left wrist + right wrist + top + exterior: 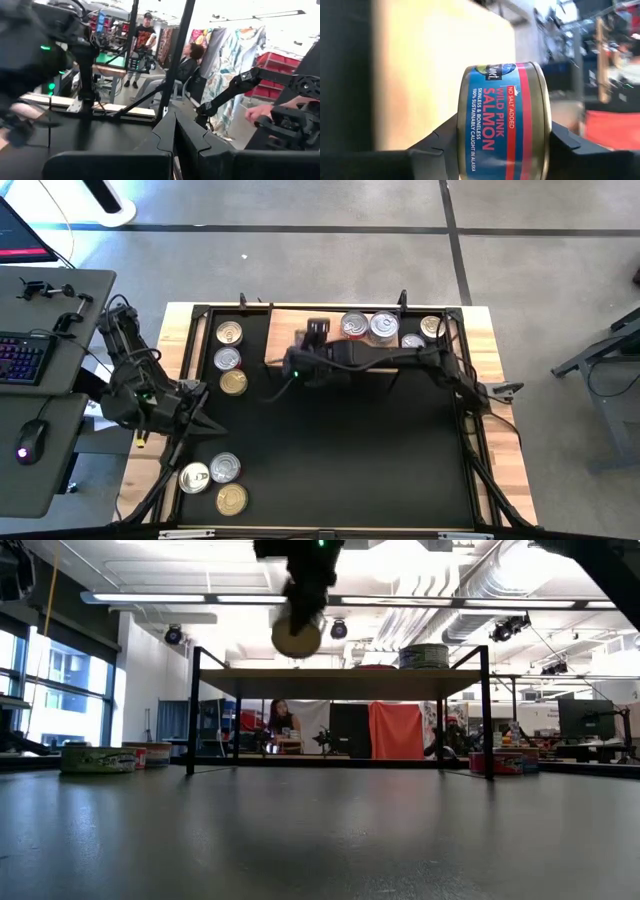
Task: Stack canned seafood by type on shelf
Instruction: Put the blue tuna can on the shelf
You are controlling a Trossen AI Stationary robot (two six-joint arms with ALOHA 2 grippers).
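My right gripper (300,366) reaches in from the table's right and hangs over the left end of the light wooden shelf (283,348), shut on a salmon tin (502,125) with a blue and red label. In the low view that tin (297,635) hangs above the shelf board (340,683). Several silver-lidded tins (385,327) stand on the shelf's right part. Three tins (228,358) sit in a row on the mat left of the shelf, and three more (222,480) lie near the near left corner. My left gripper (200,416) waits shut above the mat's left side. My right gripper pinches the salmon tin between its two fingers (437,145), one on each flat end near the rim (546,135), so the labelled side wall faces the wrist camera. The fingers point down from above. The tin is on edge, lifted clear, hanging below the fingers over the shelf board.
A large black mat (340,450) covers the table, with open room in its middle and right. The shelf stands on thin black legs (190,710) by the far edge. A desk with keyboard and mouse (30,360) is left of the table. People are in the room beyond.
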